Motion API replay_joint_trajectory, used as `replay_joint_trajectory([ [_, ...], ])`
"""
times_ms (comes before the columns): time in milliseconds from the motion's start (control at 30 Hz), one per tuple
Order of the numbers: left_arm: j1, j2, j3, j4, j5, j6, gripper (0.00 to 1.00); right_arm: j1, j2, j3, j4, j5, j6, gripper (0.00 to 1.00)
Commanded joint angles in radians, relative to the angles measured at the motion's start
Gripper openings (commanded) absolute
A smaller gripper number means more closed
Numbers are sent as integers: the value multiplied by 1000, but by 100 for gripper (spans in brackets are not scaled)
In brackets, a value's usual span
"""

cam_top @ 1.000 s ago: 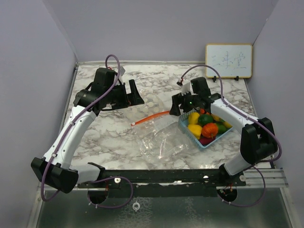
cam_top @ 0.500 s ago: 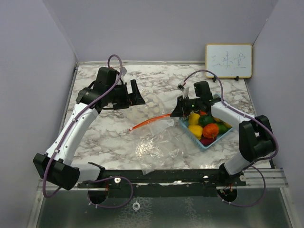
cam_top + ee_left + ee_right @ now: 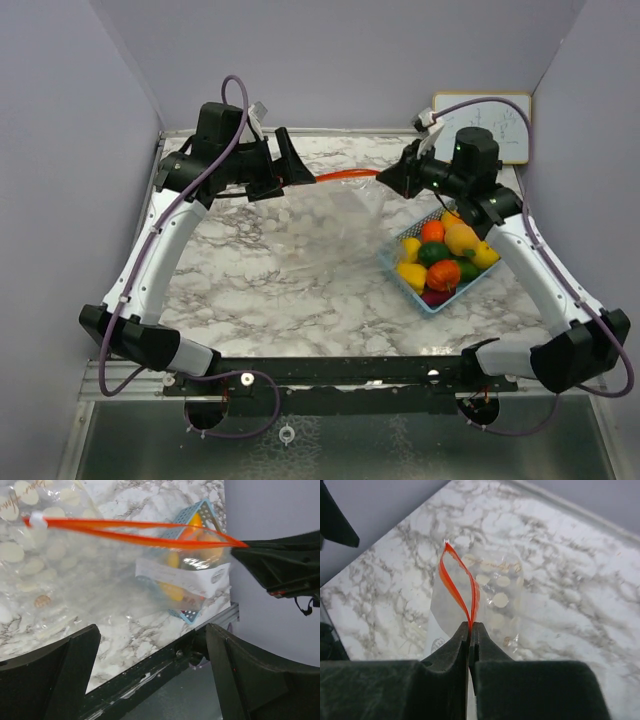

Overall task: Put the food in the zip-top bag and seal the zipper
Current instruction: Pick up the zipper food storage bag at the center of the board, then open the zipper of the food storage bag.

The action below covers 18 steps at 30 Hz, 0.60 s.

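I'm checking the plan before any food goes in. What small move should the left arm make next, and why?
Probably bring the open left claw over to the slider end of the zipper and close on it. The right claw pinches only the other end, so the bag hangs with its mouth barely parted, and the food sits in the basket.

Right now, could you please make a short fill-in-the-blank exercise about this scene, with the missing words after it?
1. The right claw is shut on the ____ zipper strip of the clear plastic zip-top bag.
2. The left claw is ____ and holds nothing.
3. The small glossy toy fruits and vegetables lie in the light blue square basket, on the ____ arm's side.
Missing words: orange; open; right.
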Motion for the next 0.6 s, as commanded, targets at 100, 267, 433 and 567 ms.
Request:
replay_joint_trajectory([
  [100,60,8,-76,148,149,-246,89,0,-151,-103,171,209,-57,2],
  [267,88,-29,-241,401,162,-472,89,24,-261,-256,278,322,-45,2],
  [433,75,-7,-298,502,151,-623,89,62,-342,-339,334,457,-51,2],
  [567,55,26,-257,440,126,-657,90,99,-368,-343,355,521,-90,2],
])
